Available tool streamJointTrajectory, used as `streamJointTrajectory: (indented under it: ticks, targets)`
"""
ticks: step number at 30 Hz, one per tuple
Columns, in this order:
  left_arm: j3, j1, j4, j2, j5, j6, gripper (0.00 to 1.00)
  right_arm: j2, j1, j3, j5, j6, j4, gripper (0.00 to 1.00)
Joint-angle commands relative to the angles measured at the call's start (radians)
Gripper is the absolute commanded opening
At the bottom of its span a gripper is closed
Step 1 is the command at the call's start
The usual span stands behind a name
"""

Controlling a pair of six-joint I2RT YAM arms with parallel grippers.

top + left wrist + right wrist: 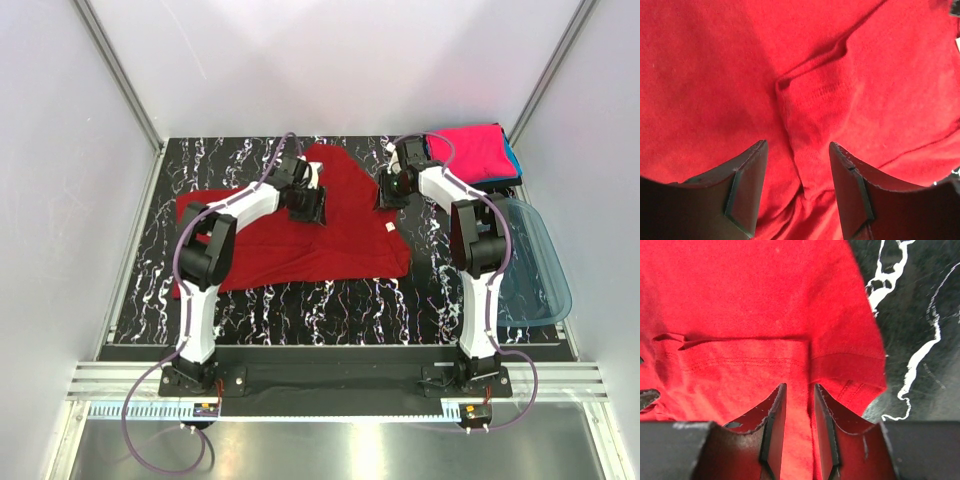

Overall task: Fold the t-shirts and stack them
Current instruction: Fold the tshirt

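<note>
A dark red t-shirt (pixel 330 245) lies partly folded across the black marbled table (pixel 330 310), with a small white label (pixel 389 228) near its right edge. My left gripper (pixel 305 205) hovers over the shirt's upper middle. In the left wrist view it (pixel 797 145) is open, and a loose ridge of red cloth (pixel 805 165) runs between the fingers untouched. My right gripper (pixel 388 190) sits at the shirt's right edge. In the right wrist view its jaws (pixel 799 386) stand narrowly apart over a crease beside a sleeve hem (pixel 847 365); whether they pinch the cloth does not show.
A folded bright pink t-shirt (pixel 468 150) rests on a teal-blue one (pixel 511 155) at the back right corner. A translucent blue tub (pixel 535 265) sits at the table's right edge. White walls and metal rails enclose the table.
</note>
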Motion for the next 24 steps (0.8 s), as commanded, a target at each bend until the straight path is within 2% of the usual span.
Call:
streamJointTrajectory:
  ticks: [1, 7, 18, 21, 22, 24]
  targets:
    - [0.064, 0.001, 0.02, 0.03, -0.034, 0.018, 0.57, 0.007, 0.004, 0.046, 0.04, -0.044, -0.013, 0.35]
    - [0.097, -0.001, 0.021, 0.066, -0.037, 0.009, 0.56, 0.034, 0.005, 0.074, -0.011, -0.046, -0.013, 0.34]
    - [0.132, 0.001, 0.021, 0.095, 0.029, 0.013, 0.43, 0.074, 0.005, 0.091, -0.015, -0.043, -0.016, 0.31]
    - [0.137, -0.001, 0.021, 0.1, 0.048, 0.012, 0.35, 0.085, 0.005, 0.103, -0.017, -0.046, -0.019, 0.22]
    - [0.138, 0.001, 0.021, 0.1, 0.058, 0.012, 0.26, 0.084, 0.004, 0.102, -0.008, -0.046, -0.019, 0.18]
    - [0.141, 0.001, 0.021, 0.098, 0.062, 0.009, 0.17, 0.074, 0.004, 0.095, 0.009, -0.05, -0.02, 0.12]
